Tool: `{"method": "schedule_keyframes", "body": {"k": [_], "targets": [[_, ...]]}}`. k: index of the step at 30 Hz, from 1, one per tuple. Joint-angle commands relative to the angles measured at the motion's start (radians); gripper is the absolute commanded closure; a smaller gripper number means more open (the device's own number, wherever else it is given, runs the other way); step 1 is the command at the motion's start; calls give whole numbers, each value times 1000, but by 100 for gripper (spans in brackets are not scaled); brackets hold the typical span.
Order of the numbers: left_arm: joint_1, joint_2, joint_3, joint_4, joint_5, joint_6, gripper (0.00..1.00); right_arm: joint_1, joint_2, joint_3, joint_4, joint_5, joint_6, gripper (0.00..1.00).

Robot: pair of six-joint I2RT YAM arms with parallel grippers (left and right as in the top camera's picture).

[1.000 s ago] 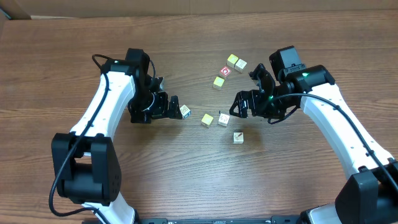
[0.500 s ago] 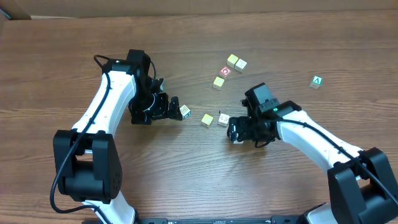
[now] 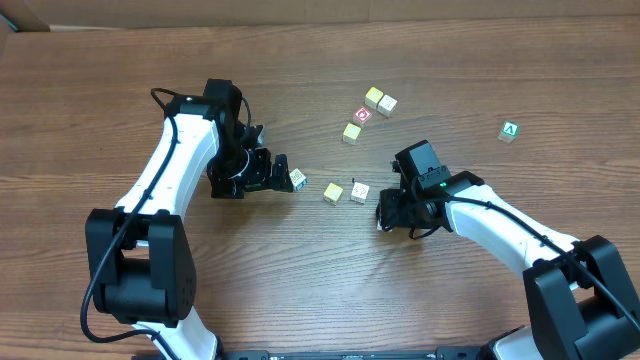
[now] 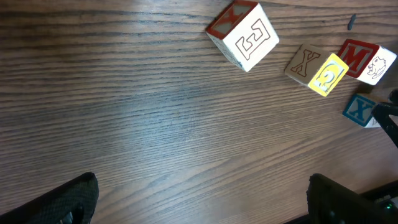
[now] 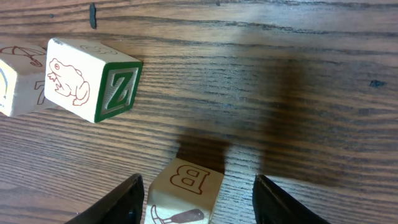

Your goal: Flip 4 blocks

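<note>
Straddling the small cream wooden cube printed "B" [image 5: 181, 182], the right tool [image 5: 198, 190] stands spread: one finger sits almost at the cube's edge, with a clear gap at the other. A cream frog-and-"Z" cube [image 5: 93, 78] lies apart. The left tool [image 4: 202, 190] is spread wide over bare wooden tabletop [image 4: 124, 124], and a bracket-marked cream cube [image 4: 244, 34] sits beyond it.

Red-faced cube [image 3: 362, 114]; green cube [image 3: 510, 130], seemingly "A"
</note>
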Motion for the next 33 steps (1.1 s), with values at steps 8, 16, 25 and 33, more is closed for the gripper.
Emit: {"method": "schedule_keyframes", "body": {"k": [8,16,25,33], "targets": [[3,13,16,0,14,-10,0,85,-4,-30,8,55,123,46],[3,13,16,0,14,-10,0,87,-4,-37,4,108,233,74],[3,13,16,0,13,-9,0,98,-53,-16,-73,115,229,89],[3,13,16,0,-5,-9,0,264,-238,-17,-306,210,337,90]]}}
